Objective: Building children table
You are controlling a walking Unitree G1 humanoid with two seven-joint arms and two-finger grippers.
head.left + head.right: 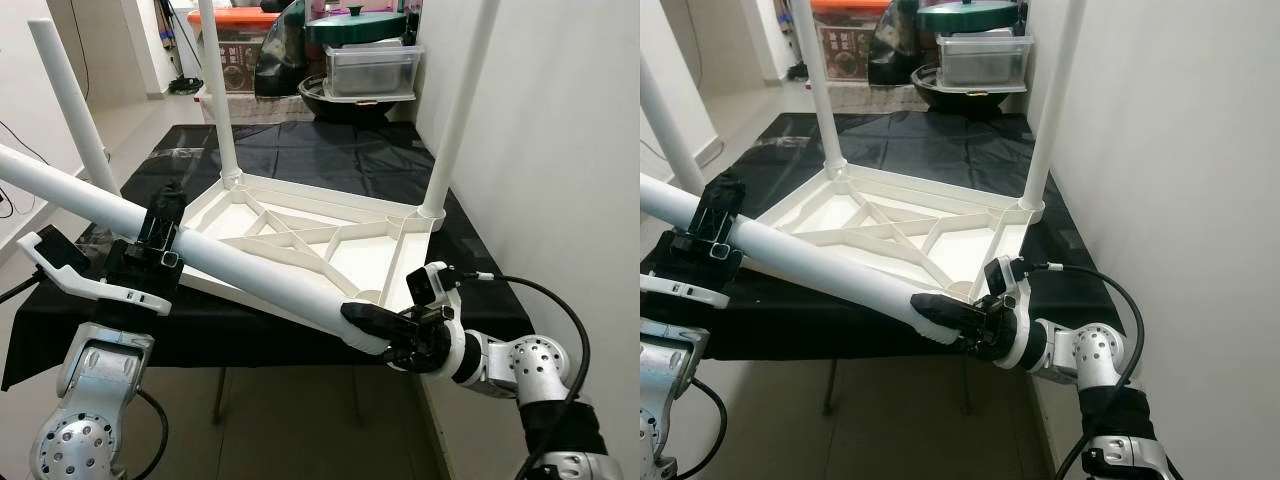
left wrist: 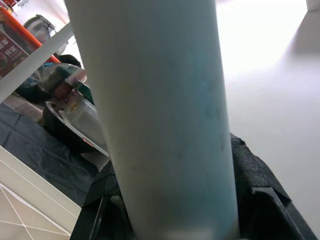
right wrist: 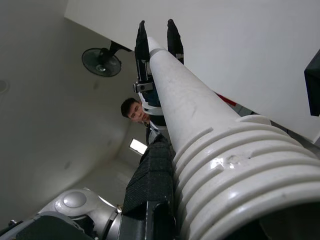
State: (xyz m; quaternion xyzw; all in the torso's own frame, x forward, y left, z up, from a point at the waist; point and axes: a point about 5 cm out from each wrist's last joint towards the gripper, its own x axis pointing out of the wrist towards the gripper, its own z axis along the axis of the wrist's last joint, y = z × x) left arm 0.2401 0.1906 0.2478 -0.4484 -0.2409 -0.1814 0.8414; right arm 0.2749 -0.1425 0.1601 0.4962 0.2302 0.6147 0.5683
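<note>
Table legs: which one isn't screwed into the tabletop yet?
The leg held slantwise by both the left gripper and right gripper; the other three stand upright in the upturned tabletop.

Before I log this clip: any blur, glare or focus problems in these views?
Both eye views sharp and evenly lit. Left wrist view: the table leg is soft, too close for focus. Right wrist view: small glare spots on the leg's threaded end; the far background is dim.

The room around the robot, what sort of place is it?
Probably a lived-in home, perhaps a storage corner. A white table top lies upside down on a black-covered table, with stacked plastic boxes and a green pot lid behind it on a cloth-covered surface.
</note>
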